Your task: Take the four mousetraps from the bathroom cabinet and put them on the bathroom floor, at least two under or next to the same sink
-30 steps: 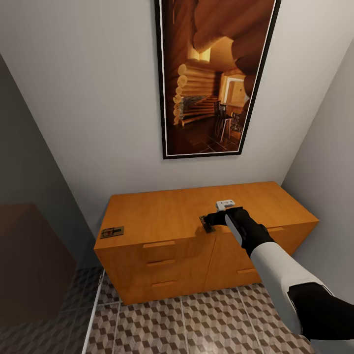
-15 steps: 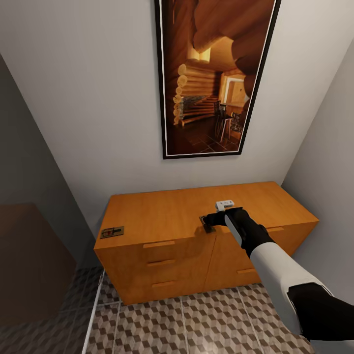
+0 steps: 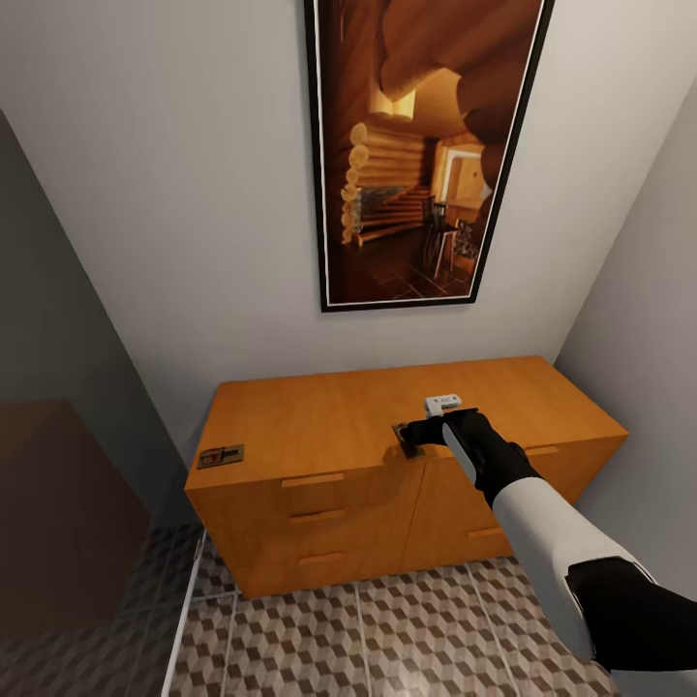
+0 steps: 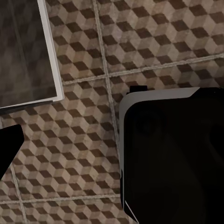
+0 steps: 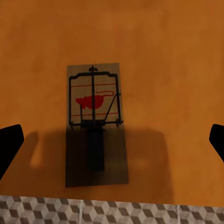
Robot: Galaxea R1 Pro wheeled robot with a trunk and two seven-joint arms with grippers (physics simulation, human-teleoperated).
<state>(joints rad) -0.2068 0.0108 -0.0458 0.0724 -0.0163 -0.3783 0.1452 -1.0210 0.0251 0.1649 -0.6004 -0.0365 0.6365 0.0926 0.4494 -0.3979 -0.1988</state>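
Nothing is seen to have moved over the last second. From the head view, the right tool [image 3: 418,438] is held just over a mousetrap [image 3: 405,438] near the cabinet [image 3: 319,426] top's front edge; another mousetrap [image 3: 221,456] is seen at its left end. From the right wrist view, the mousetrap [image 5: 95,123] is centred between wide-spread fingertips [image 5: 9,145], its long axis crossing their line, bait end towards the edge. The left tool's state cannot be told.

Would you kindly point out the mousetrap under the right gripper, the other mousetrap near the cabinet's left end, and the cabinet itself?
mousetrap under the right gripper [image 5: 95,135], right wrist view, middle of its wooden board.
other mousetrap [image 3: 221,456], head view, middle of the board.
cabinet [image 3: 319,426], head view, bare part of its top.
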